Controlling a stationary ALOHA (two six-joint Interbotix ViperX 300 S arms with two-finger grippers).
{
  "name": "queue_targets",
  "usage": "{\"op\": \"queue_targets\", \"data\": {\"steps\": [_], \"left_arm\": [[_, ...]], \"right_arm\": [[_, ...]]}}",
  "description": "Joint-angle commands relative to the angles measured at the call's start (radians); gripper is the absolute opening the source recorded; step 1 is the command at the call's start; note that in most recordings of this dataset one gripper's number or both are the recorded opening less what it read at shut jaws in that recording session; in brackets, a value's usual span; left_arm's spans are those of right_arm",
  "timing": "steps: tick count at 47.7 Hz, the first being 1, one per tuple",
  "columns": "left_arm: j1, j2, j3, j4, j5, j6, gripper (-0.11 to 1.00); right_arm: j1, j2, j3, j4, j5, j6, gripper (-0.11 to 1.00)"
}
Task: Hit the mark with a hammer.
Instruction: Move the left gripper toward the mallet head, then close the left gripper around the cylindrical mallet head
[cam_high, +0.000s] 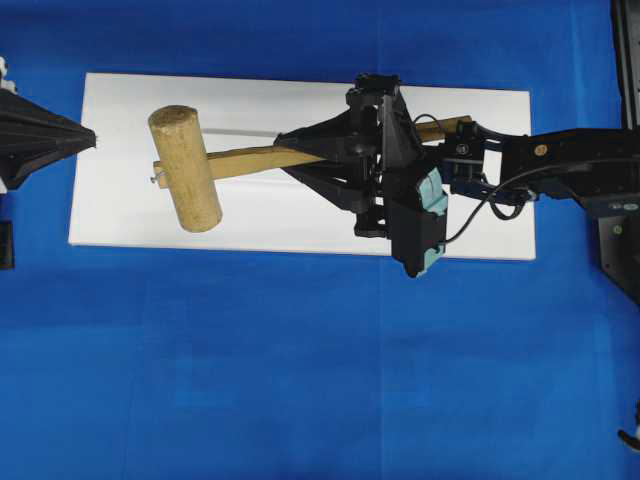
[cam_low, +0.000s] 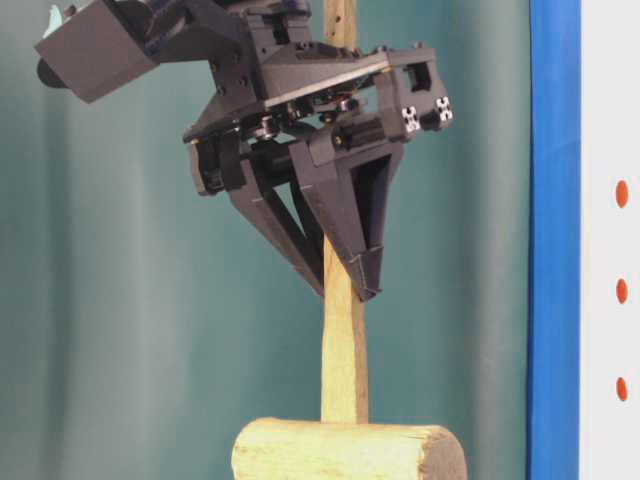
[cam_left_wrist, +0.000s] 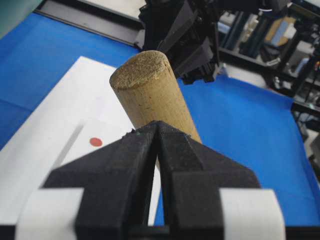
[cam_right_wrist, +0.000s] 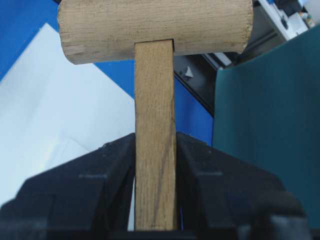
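Clamped in the right gripper (cam_right_wrist: 155, 165) by its long flat handle — the hammer (cam_high: 186, 168), pale grainy wood, thick cylindrical head raised over the white board (cam_high: 120, 215). Pressed together on nothing — the left gripper (cam_left_wrist: 159, 150). Round, solid red on a white sheet — three dots (cam_left_wrist: 95, 142), whether the mark unclear.

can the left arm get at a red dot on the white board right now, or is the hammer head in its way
Probably not cleanly. In the left wrist view the left end effector is shut, and the hammer head hangs just ahead of it, held by the right end effector. One red dot lies on the white board, below and slightly aside.
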Motion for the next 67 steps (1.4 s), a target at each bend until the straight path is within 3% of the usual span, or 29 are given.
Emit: {"op": "queue_targets", "data": {"steps": [1, 5, 7, 12, 19, 24, 35, 54, 67], "left_arm": [[0.002, 0.012, -0.006, -0.003, -0.005, -0.002, 0.0], [0.0, 0.017, -0.006, -0.003, -0.006, -0.008, 0.01], [0.0, 0.017, -0.006, -0.002, -0.005, -0.012, 0.06], [0.0, 0.018, -0.006, -0.003, -0.006, -0.021, 0.32], [0.0, 0.02, -0.008, -0.003, -0.012, -0.049, 0.77], [0.0, 0.02, -0.008, -0.003, -0.014, -0.092, 0.93], [0.008, 0.028, -0.008, -0.003, -0.043, -0.164, 0.94], [0.008, 0.356, -0.101, -0.003, -0.267, -0.166, 0.94], [0.002, 0.468, -0.16, -0.003, -0.308, -0.173, 0.94]], "right_arm": [[-0.002, -0.035, -0.015, 0.0, -0.018, 0.002, 0.1], [-0.002, -0.035, -0.015, 0.002, -0.018, 0.002, 0.1], [-0.002, -0.035, -0.015, 0.0, -0.018, 0.002, 0.1], [-0.003, -0.035, -0.018, 0.0, -0.02, 0.002, 0.1], [-0.005, -0.035, -0.018, 0.0, -0.029, 0.002, 0.1], [-0.005, -0.037, -0.02, 0.0, -0.032, 0.0, 0.1], [-0.005, -0.035, -0.025, 0.002, -0.034, 0.0, 0.1], [-0.005, -0.035, -0.025, 0.002, -0.032, 0.0, 0.1], [-0.005, -0.035, -0.025, 0.002, -0.031, 0.0, 0.1]]}}
